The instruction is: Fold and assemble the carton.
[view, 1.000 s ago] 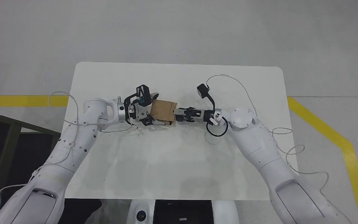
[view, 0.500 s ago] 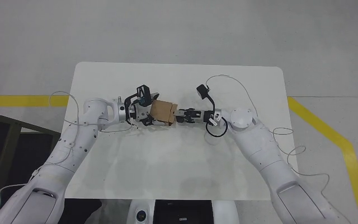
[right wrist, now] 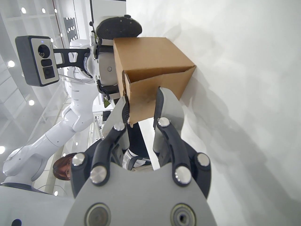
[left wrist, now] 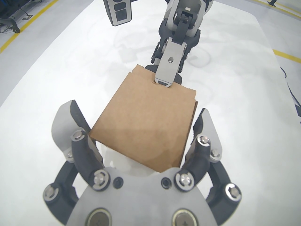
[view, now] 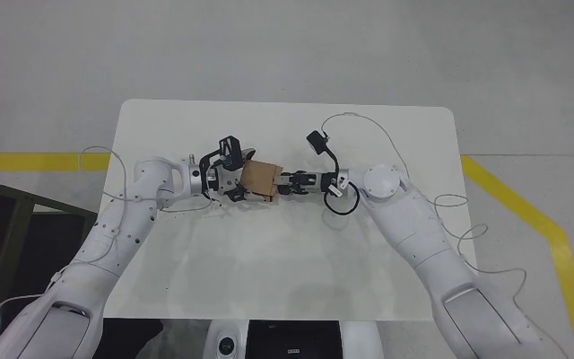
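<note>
The fingers of the left gripper (left wrist: 138,115) were pressed against opposite sides of the carton (left wrist: 150,99); those of the right gripper (right wrist: 143,98) were clamped over its far top edge. The carton was noted above the white table (view: 296,269), near the middle, between both grippers.

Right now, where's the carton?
In the top view, the carton is in the air near the middle of the table, gripped at one end by the left claw, with the right claw against the opposite end.
</note>
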You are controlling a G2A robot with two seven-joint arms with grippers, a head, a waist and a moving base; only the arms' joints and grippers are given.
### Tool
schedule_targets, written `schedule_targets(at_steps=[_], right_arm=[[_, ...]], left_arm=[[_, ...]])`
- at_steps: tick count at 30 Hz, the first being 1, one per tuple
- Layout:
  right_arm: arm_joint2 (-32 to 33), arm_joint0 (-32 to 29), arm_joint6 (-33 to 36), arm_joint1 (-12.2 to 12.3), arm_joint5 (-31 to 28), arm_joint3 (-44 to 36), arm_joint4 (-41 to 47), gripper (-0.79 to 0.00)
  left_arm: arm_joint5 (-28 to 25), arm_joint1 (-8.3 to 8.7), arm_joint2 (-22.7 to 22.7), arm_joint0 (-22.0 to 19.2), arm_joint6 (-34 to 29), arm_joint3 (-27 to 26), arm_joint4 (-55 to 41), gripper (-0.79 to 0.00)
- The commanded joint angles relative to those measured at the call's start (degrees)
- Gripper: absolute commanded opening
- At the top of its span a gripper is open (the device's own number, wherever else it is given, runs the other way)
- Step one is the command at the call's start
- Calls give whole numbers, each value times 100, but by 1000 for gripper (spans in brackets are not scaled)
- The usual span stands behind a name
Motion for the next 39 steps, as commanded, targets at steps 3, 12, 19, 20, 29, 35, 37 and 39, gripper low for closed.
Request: schedule_targets(at_steps=[3,12,19,20,29,35,37,39], right_arm=[[-57,101,26,-31,-6,39,-11,-616],[7,100,-4,-13,-119,59,-12,-573],[230,-125,-20,90,-156,-209,17,-517],[263,-152,-26,107,-152,-253,5,-514],[481,-347,-179,208,-123,-514,-55,-785],[373,-306,-209,176,-52,-476,-70,-785],[333,-279,-216,157,-72,-415,-36,-785],[285,-252,-203,134,-101,-367,18,-785]], left_arm=[[0,5,7,5,6,-17,13,0],[0,19,26,6,7,-11,3,0],[0,30,39,0,5,-4,3,0],[0,31,41,0,6,-4,2,0],[0,38,62,-7,12,-5,15,0],[0,41,92,-13,-6,0,-74,0],[0,44,97,-17,-11,-5,-82,0],[0,47,102,-20,-13,-5,-89,0]])
